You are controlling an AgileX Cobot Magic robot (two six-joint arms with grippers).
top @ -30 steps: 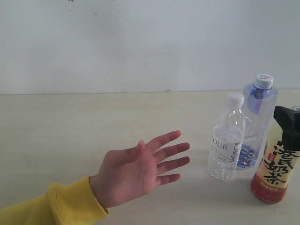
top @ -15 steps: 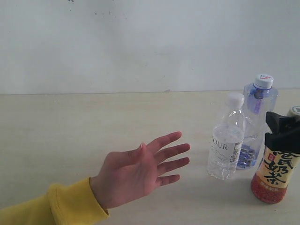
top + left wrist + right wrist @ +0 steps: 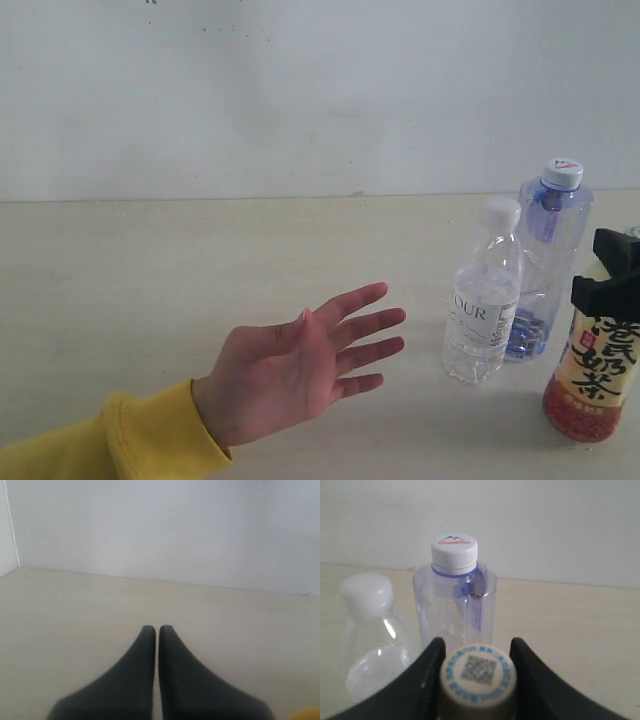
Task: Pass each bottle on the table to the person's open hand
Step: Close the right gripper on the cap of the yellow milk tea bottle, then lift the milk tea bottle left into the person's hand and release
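Exterior view: the right end effector (image 3: 612, 272) is clamped around the neck of the yellow-and-red labelled plastic milk tea bottle (image 3: 596, 385). This bottle is upright at the near right of the pale beige desk (image 3: 200, 260), its long axis vertical. The person's open hand (image 3: 300, 372), in a yellow sleeve (image 3: 120, 445), lies well to its left, palm up. The small clear white-capped water bottle (image 3: 483, 305) and the taller bluish clear bottle (image 3: 552, 255) stand between them, so the carry probably has to clear those. The right arm is plainly the nearer. The small bottle's label shows "OUR"; the tea label carries large black Chinese characters.

Left wrist view: the left end effector (image 3: 158, 630) is closed, fingertips together and holding nothing, over bare desk.

Right wrist view: the black fingers (image 3: 432, 655) flank the tea bottle's cap (image 3: 477, 674), which carries a QR code. The tall bottle's cap (image 3: 454, 550) has red lettering, seemingly "Ganten".
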